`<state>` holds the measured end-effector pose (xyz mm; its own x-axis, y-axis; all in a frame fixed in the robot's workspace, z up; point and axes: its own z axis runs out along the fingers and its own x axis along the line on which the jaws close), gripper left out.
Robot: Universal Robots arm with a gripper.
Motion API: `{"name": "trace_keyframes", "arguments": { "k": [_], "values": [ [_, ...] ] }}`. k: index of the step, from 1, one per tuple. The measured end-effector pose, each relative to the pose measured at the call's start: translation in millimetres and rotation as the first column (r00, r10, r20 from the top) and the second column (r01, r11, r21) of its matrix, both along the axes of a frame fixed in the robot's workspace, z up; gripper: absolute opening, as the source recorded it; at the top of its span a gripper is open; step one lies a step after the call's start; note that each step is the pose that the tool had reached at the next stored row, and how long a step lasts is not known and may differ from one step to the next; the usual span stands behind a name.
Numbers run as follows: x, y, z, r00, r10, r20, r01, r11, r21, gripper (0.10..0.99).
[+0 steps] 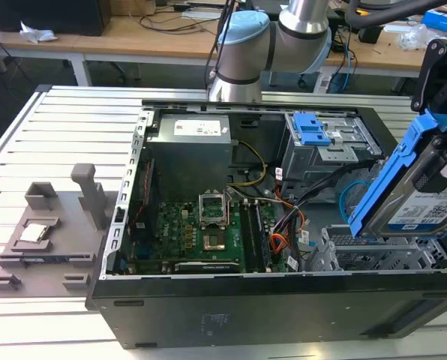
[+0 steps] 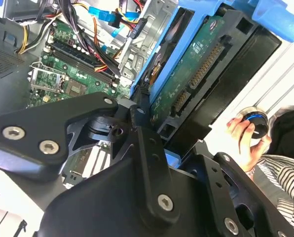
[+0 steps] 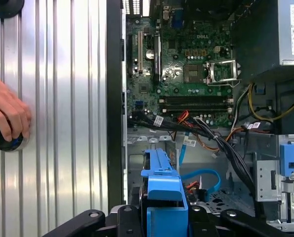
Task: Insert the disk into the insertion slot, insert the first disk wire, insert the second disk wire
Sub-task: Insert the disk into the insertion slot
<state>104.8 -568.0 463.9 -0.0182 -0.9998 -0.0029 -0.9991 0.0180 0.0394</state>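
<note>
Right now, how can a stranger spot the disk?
In the open computer case, look to the exterior view's right. The gripper holds the disk tilted above the insertion slot. Unlike the small blue latch, it is a labelled grey drive in a blue frame.

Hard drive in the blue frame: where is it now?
The hard drive hangs tilted in the jaws at the exterior view's right, above the silver cage.

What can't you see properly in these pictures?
- The disk: the exterior view's right edge cuts it off.
- The slot: the disk covers part of it in the exterior view.
- The round thing: a hand covers most of it in the first wrist view.
</note>
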Motion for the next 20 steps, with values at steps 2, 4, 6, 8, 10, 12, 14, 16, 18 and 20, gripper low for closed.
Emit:
{"name": "trace_keyframes", "arguments": {
  "k": [2, 4, 6, 8, 10, 12, 14, 16, 18, 20],
  "values": [
    [-1.9, 0.5, -1.3, 1.0, 0.0, 0.0, 0.0, 1.0, 0.0, 0.361],
    [-3.0, 0.6, -1.9, 1.0, 0.0, 0.0, 0.0, 1.0, 0.0, 0.361],
    [-4.1, 0.7, -3.0, 1.0, 0.0, 0.0, 0.0, 1.0, 0.0, 0.361],
    [-5.1, 0.7, -4.3, 1.0, 0.0, 0.0, 0.0, 1.0, 0.0, 0.361],
    [-6.7, 0.7, -6.4, 1.0, 0.0, 0.0, 0.0, 1.0, 0.0, 0.361],
    [-7.4, 0.7, -8.5, 1.0, 0.0, 0.0, 0.0, 1.0, 0.0, 0.361],
    [-7.9, 0.7, -11.6, 1.0, 0.0, 0.0, 0.0, 1.0, 0.0, 0.361],
    [-8.0, 0.7, -13.4, 1.0, 0.0, 0.0, 0.0, 1.0, 0.0, 0.361],
    [-8.3, 0.7, -15.1, 1.0, 0.0, 0.0, 0.0, 1.0, 0.0, 0.361],
    [-8.5, 0.7, -17.0, 1.0, 0.0, 0.0, 0.0, 1.0, 0.0, 0.361]
  ]
}}
